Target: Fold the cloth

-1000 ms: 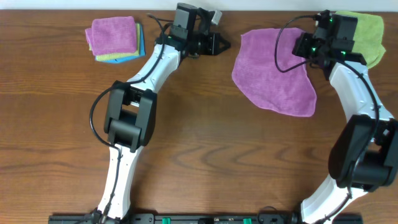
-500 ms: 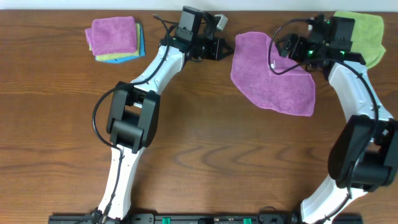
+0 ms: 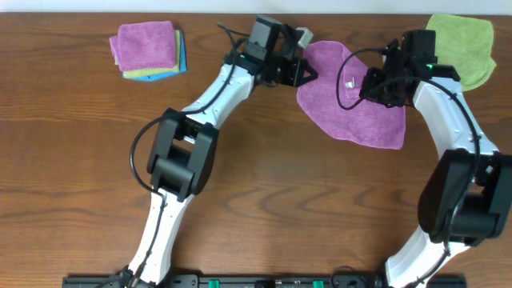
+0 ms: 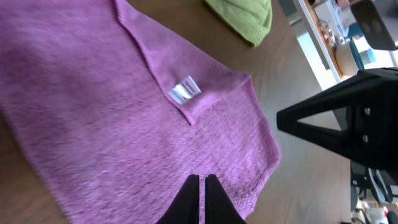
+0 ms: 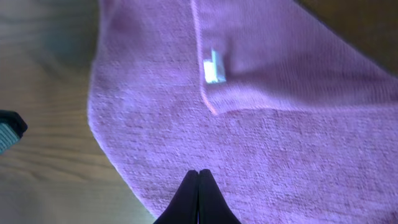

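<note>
The purple cloth (image 3: 360, 120) lies on the table at the back right, its upper right part folded over so the small white tag (image 3: 350, 82) shows. My left gripper (image 3: 308, 70) is shut, its tips just over the cloth's upper left edge. In the left wrist view the shut fingers (image 4: 199, 180) point at the cloth (image 4: 93, 93) near its tag (image 4: 185, 91). My right gripper (image 3: 376, 86) is shut over the cloth's middle. In the right wrist view its fingers (image 5: 198, 174) sit above the flat cloth (image 5: 280, 155), below the tag (image 5: 214, 68).
A lime-green cloth (image 3: 468, 44) lies at the back right corner, just beyond the purple cloth's right side, and it also shows in the left wrist view (image 4: 242, 15). A stack of folded cloths (image 3: 148, 48), purple on top, sits at the back left.
My left gripper moved right to the cloth's left edge. My right gripper moved left over the cloth, whose upper right part is now folded over with the tag showing.
</note>
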Robot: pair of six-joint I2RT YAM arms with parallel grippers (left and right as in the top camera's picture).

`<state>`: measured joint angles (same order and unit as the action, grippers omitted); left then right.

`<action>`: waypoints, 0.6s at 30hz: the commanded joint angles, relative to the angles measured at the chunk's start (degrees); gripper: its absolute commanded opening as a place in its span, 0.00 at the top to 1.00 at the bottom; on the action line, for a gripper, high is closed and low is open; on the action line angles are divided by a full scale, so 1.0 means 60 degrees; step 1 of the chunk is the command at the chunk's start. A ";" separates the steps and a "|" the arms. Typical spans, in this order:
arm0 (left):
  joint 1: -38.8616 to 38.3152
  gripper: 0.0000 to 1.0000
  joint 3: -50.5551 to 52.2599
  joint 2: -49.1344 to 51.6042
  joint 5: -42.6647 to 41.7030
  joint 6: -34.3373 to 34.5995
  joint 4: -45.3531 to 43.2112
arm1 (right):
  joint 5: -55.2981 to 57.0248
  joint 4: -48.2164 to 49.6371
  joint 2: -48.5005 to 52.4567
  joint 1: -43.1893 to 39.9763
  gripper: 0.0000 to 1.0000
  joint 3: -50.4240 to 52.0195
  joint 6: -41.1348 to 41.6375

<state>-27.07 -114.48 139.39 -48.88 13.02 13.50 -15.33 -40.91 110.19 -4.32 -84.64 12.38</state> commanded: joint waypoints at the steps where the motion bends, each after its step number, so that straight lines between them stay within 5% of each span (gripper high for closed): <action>1: -0.0069 0.94 -0.0091 0.0313 0.0055 -0.0168 0.0051 | 0.0317 -0.0324 -0.0291 0.0040 0.98 -0.0135 -0.0237; 18: -0.0397 0.94 -0.0087 0.0324 0.1002 -0.1151 0.1745 | 0.1348 -0.0878 0.0102 0.0044 0.99 0.0474 -0.0295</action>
<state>-29.15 -114.48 140.16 -44.25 7.55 23.70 -8.88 -46.72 110.19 -4.29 -83.59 11.49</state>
